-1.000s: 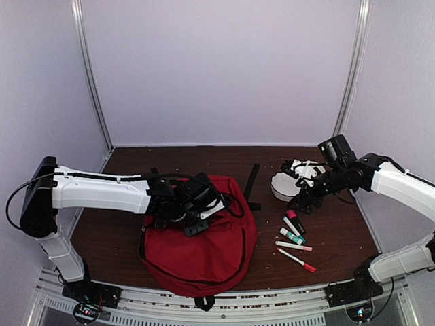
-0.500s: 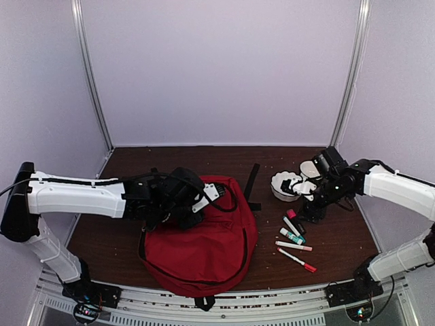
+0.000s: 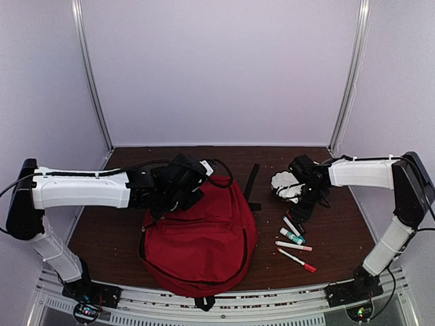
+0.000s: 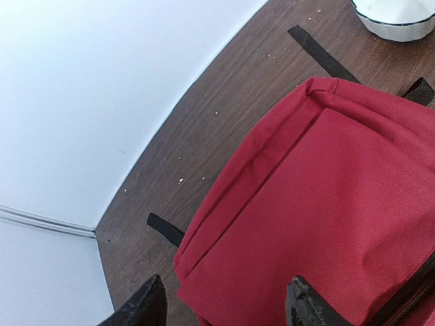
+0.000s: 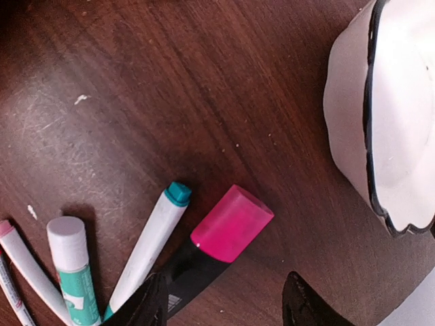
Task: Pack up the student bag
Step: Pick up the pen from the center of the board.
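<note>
Two grippers, two jobs. My right gripper (image 5: 221, 305) hangs low over the highlighter (image 5: 231, 224), jaws parted and gripping nothing. The black barrel runs up between my fingertips and the pink cap points away toward the bowl (image 5: 353, 115). Its long axis lies slantwise to my jaws, so I judge a small wrist turn would square the pinch. A teal-capped marker (image 5: 153, 238) lies just beside it, nearly touching, with a glue stick (image 5: 71, 261) beyond that. Catching the marker too is the risk.

The bag (image 3: 204, 238) lies flat to the left of that gripper, past a strip of bare worktop (image 3: 267, 229). Its long axis runs from the far side toward the near edge. My left gripper (image 4: 224, 309) is much the nearer to it: it hovers over the bag's far left corner, jaws apart and empty, red fabric showing below the gap. From above I see no open mouth, so I judge the zip is that arm's business before anything goes in.

The worktop is dark wood, scratched and speckled with crumbs. Pale walls close it on three sides, with room to swing across.
</note>
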